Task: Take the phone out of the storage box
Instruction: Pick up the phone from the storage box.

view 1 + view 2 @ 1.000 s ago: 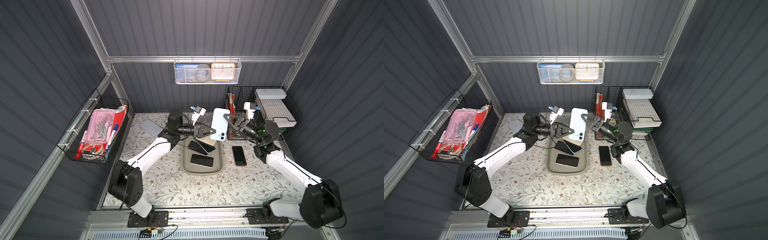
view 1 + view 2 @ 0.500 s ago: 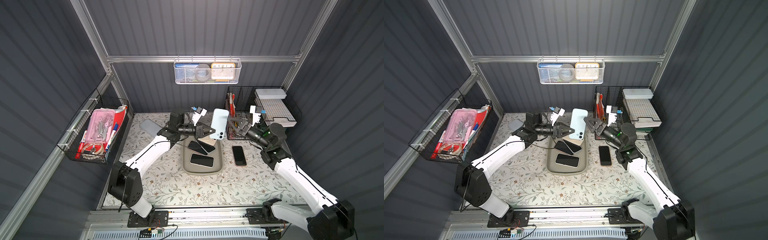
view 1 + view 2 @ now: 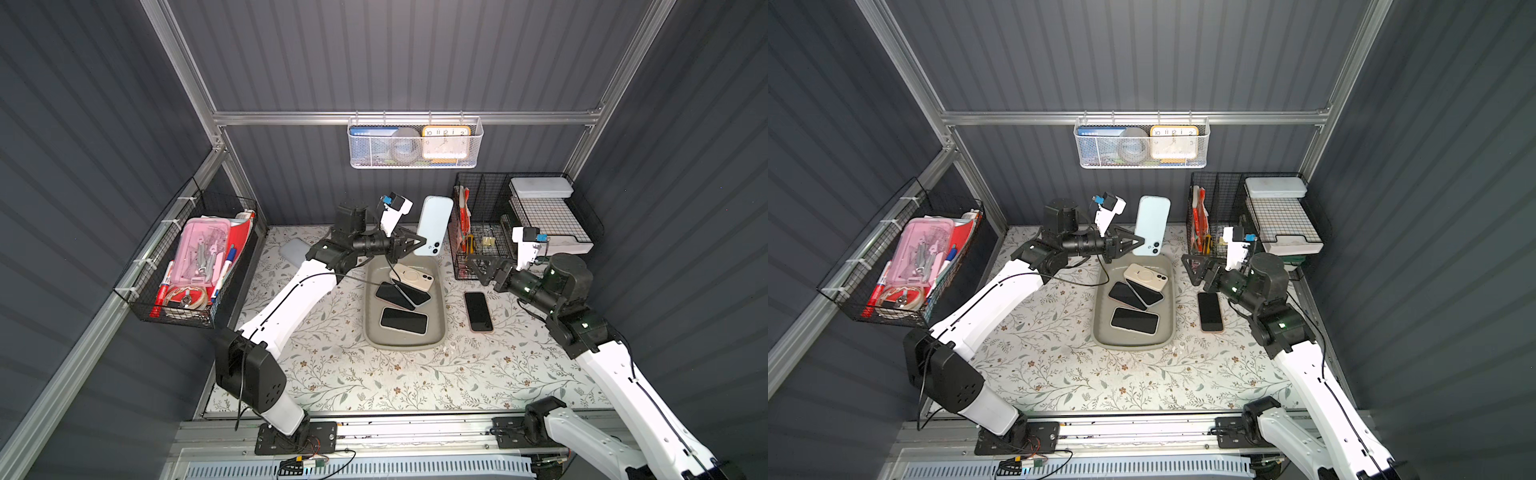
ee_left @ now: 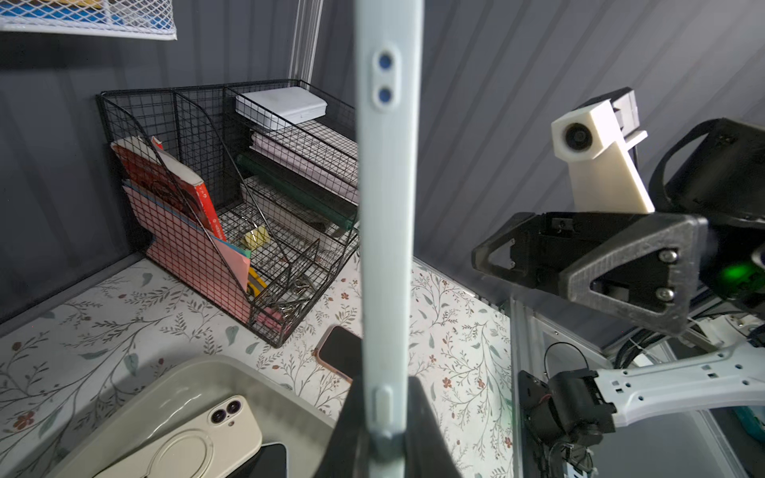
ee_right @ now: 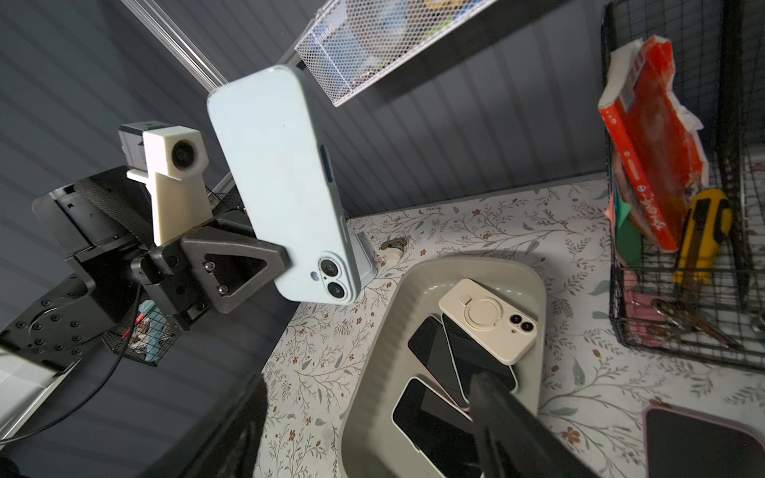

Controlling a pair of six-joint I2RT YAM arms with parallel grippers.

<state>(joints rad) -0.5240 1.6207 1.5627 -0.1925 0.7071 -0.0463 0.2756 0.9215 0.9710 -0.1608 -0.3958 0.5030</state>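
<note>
The left pincer (image 3: 417, 244) is clamped on the camera end of a pale blue phone (image 3: 434, 218), which rises from it near upright, its long axis vertical and its back towards the right pincer (image 3: 474, 266), whose jaws are spread and empty, apart on the phone's other side. With the storage box (image 3: 405, 344) below the left pincer, the lift looks done; gripped at one end only, the phone should move slowly, then be tipped flat onto the desk (image 3: 374, 382)
</note>
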